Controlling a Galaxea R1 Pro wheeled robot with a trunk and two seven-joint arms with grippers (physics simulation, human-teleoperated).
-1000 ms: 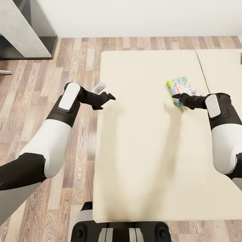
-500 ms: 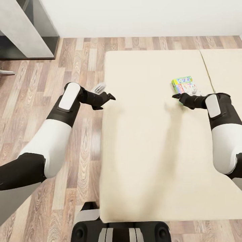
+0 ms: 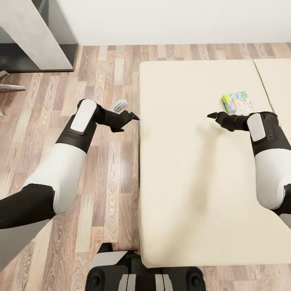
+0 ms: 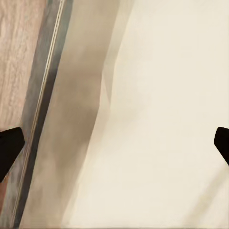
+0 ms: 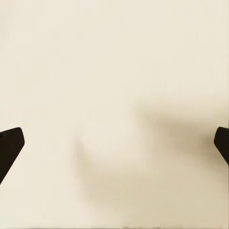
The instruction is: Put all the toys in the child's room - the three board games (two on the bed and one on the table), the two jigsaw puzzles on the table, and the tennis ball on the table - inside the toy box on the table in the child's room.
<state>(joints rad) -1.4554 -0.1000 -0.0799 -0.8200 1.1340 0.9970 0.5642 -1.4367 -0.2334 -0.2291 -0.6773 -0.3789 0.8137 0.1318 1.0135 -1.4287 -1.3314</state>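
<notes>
Wood-plank floor (image 3: 101,194) runs down the left of the head view, with a grey cabinet (image 3: 28,36) in the far corner against the white wall. Over that floor, right at the bed's edge, hangs the left gripper (image 3: 134,116); in its wrist view the two dark fingertips sit at opposite edges of the frame, so its jaws stand wide apart and hold nothing. Next comes the cream bed (image 3: 190,194), bare across its broad middle. Above it the right gripper (image 3: 211,116) points toward the left one, its jaws equally wide in the wrist view and empty over plain mattress. Just beyond the right forearm, near the seam with a second cushion, lies a colourful board game (image 3: 237,102), flat on the bed and apart from the jaws. Judging by this, the step in hand is driving left, away from the board game. The next move would call for driving further left with the arms held still. No toy box shows here.
</notes>
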